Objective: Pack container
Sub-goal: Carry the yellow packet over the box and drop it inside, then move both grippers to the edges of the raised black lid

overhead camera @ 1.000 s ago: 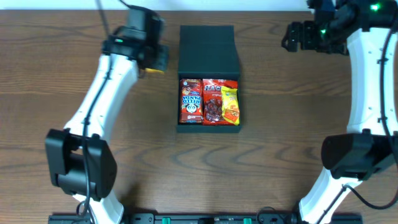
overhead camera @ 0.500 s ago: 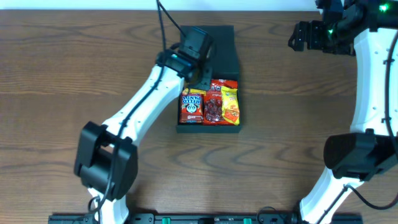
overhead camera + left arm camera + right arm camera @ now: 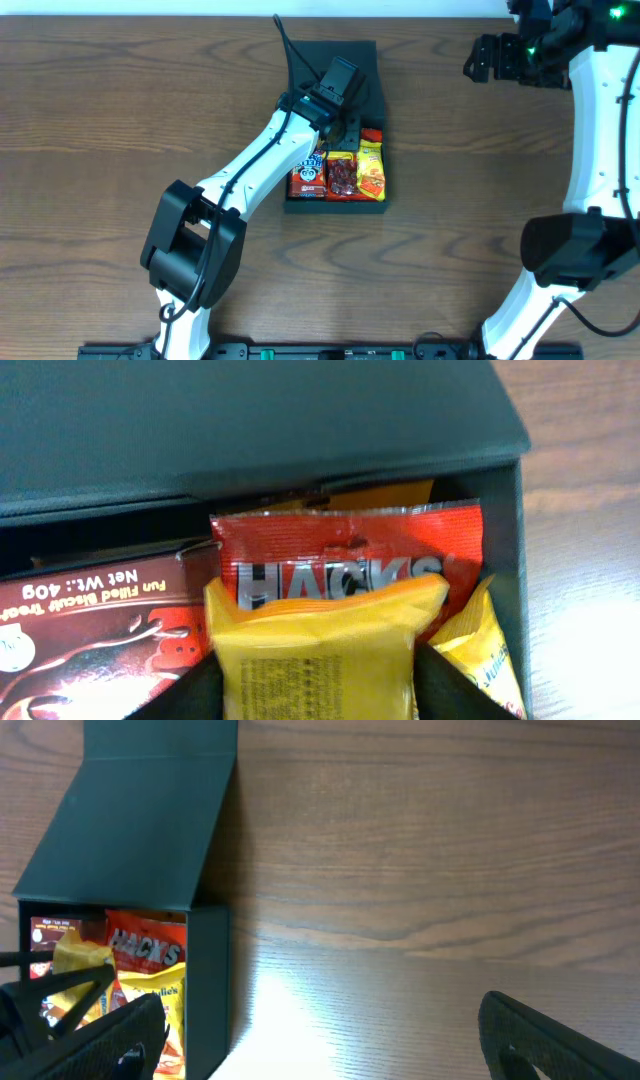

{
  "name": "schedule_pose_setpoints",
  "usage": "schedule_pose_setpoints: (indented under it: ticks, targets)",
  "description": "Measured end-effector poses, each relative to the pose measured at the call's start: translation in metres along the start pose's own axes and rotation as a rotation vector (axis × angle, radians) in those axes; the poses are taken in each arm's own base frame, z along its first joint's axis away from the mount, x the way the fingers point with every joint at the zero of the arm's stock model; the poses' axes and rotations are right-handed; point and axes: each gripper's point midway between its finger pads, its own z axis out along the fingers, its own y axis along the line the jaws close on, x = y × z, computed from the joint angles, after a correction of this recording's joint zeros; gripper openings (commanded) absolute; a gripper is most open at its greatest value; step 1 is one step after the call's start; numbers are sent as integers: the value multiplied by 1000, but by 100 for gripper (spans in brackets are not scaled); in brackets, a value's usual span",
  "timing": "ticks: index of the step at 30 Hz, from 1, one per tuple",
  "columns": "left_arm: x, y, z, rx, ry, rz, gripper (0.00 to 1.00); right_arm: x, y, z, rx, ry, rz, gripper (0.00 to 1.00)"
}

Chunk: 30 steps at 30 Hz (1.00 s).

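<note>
Dark teal container sits at upper centre of the overhead frame on the wood surface. Its lid is folded back toward the top edge.

Packing looks well along. Panda packet, Hacks packet and yellow packet lie side by side and fill the floor of the box.

Left gripper is low over the back of the box, part open. Its fingers sit against both sides of a second yellow packet, which hangs over the Hacks packet. Cannot tell whether it is pinching or letting go.

Likely left to do: drop this packet in, clear out, shut the lid.

Right gripper is at upper right, spread wide, empty, well apart from the box.

In the way: left arm crosses box and lid. With the box full, the top packet may ride high under the lid.
</note>
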Motion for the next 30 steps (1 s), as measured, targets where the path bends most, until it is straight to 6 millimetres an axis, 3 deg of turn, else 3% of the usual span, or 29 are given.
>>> schedule_pose_setpoints:
  ticks: [4,12,14,15,16,17,18,19,21,22,23,24,25,30]
  targets:
    - [-3,-3,0,12,-14,-11,79,1,0,0,0,4,1,99]
    - [-8,1,-1,12,-25,-21,80,8,0,0,-1,34,7,99]
    - [-16,9,-3,7,-45,-40,80,8,0,0,-1,32,4,90]
    - [-22,16,-6,3,-58,-53,80,6,0,0,-1,24,2,76]
    - [-29,24,-10,-2,-76,-70,72,3,0,2,-4,14,-3,42]
    - [-36,34,-15,-9,-96,-97,57,1,0,5,-9,3,-11,22]
    - [-46,45,-22,-14,-122,-119,46,-1,2,10,-23,-6,-13,8]
    - [-54,58,-28,-22,-145,-147,29,-1,4,20,-49,-9,-18,2]
    - [-74,98,-44,-53,-200,-226,10,0,6,40,-93,-11,-24,1]
    - [-78,109,-46,-63,-209,-251,6,-1,8,48,-113,-16,-25,1]
    - [-83,126,-50,-77,-221,-283,6,0,11,60,-147,-23,-29,2]
    - [-83,130,-50,-81,-223,-287,6,1,14,72,-184,-33,-34,1]
    - [-89,155,-55,-105,-239,-337,6,1,18,82,-225,-50,-41,1]
    - [-93,183,-53,-75,-233,-405,6,-4,38,107,-394,-133,-74,1]
